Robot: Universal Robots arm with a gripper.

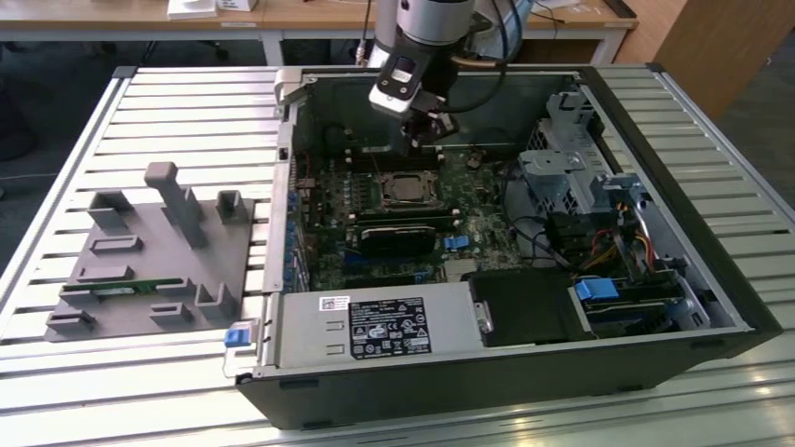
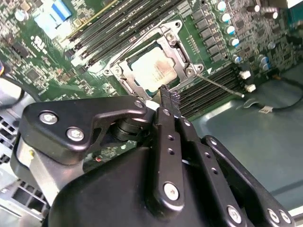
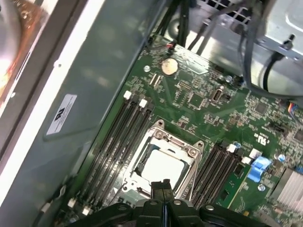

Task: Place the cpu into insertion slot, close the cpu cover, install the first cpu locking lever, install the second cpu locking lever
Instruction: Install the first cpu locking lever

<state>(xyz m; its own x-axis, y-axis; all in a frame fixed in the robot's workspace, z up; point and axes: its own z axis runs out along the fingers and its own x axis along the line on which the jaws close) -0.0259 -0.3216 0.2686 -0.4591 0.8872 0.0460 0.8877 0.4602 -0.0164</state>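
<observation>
- The exterior view takes in the open computer case [image 1: 695, 279], a grey fixture [image 1: 149, 261] to its left, and the gripper [image 1: 429, 130] over the board's far part.
- Both wrist views show the cpu [image 3: 163, 168] seated in the insertion slot [image 3: 141, 163], with the cpu cover [image 3: 183, 147] lying around it.
- In the second wrist view a thin locking lever [image 2: 221, 86] juts out from the socket.
- The claw's fingertips [image 2: 165, 94] are pressed together, empty, just beside the socket.

This looks like a robotics lab or test workshop. A work table [image 1: 186, 102] of ribbed aluminium slats carries an open desktop computer case [image 1: 497, 391] lying on its side, its green motherboard [image 1: 485, 209] bare to the room. A robot arm [image 1: 429, 28] with a black gripper [image 1: 426, 142] hangs over the case. Beside the case, on the exterior view's left, sits a grey holder block [image 1: 137, 279] with posts and slots, one slot holding a small green circuit strip [image 1: 125, 290]. Behind stand plain wood-topped desks [image 1: 311, 14] on white legs.
</observation>
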